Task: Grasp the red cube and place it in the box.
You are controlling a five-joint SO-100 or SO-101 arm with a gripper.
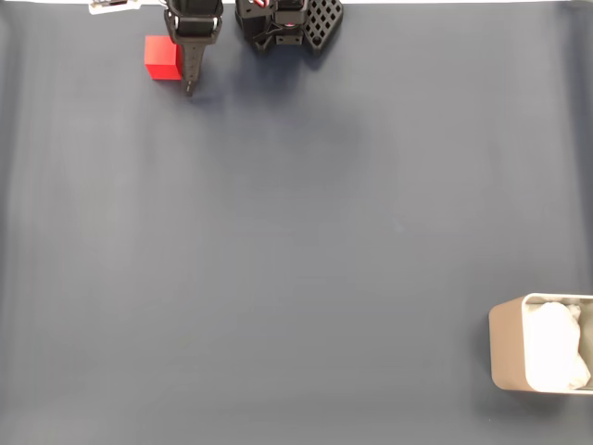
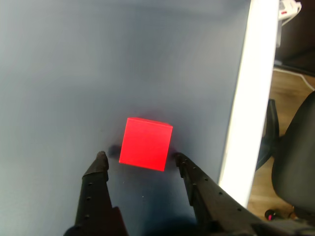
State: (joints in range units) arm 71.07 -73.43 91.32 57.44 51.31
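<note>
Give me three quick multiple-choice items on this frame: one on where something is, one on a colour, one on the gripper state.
1. In the fixed view, where is the box?
A. top left corner
B. centre of the mat
C. lower right, cut by the frame edge

2. What colour is the cube?
A. red
B. green
C. yellow

3. In the wrist view, how does the gripper stand?
A. shut with nothing in it
B. open, a finger on each side of the cube
C. shut on the box

Answers:
1 C: the beige wall and white inside sit at the lower right edge of the fixed view.
2 A: every visible face is bright red in both views.
3 B: the two dark fingertips are spread, with the cube at the gap between them, resting on the mat.
</note>
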